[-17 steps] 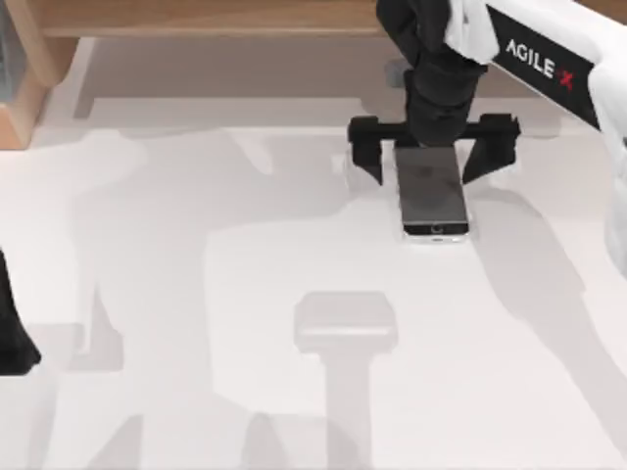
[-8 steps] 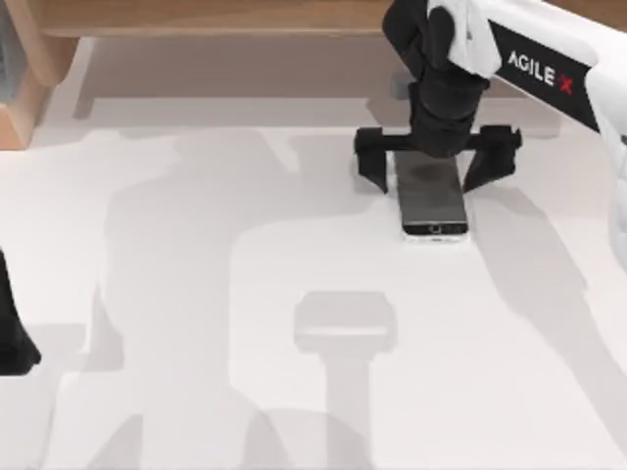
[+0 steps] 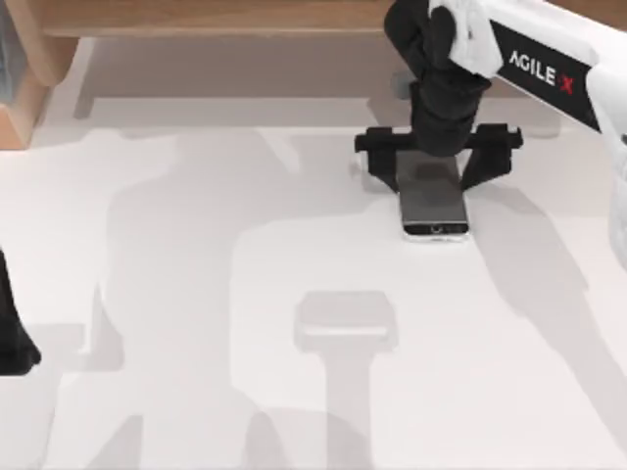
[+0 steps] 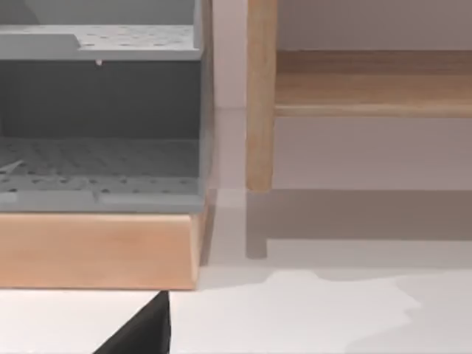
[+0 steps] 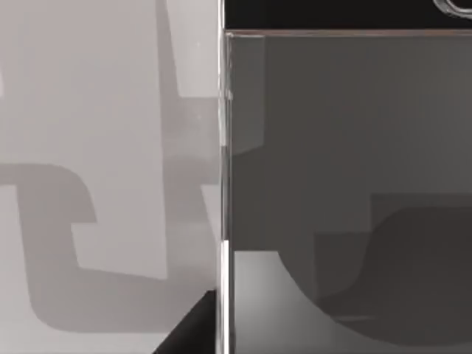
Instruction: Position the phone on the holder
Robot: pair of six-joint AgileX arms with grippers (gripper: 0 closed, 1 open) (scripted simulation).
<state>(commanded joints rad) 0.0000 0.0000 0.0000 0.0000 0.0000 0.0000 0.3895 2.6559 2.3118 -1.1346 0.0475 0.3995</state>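
Phone [image 3: 432, 204] flat on the white surface [image 3: 196, 294], my right end effector [image 3: 436, 168] spread wide over its far end, my left arm parked at the left edge.

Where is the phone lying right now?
In the top view the phone lies flat on the table, right of centre toward the far edge, its far end between the open fingers of the right gripper, beyond the pale holder.

Rendered tabletop test bench, lab-like rather than domestic. Plain white table [image 3: 196, 294], flat shading, hard-edged shadows. Pale wood frame [image 3: 196, 18] runs along the far edge, just behind the right gripper [image 3: 437, 162]. Beyond the left gripper, a grey perforated shelf unit [image 4: 99, 133] on a wooden base [image 4: 96, 251], beside a wooden post [image 4: 260, 96]. Arm casing marked AgileX.
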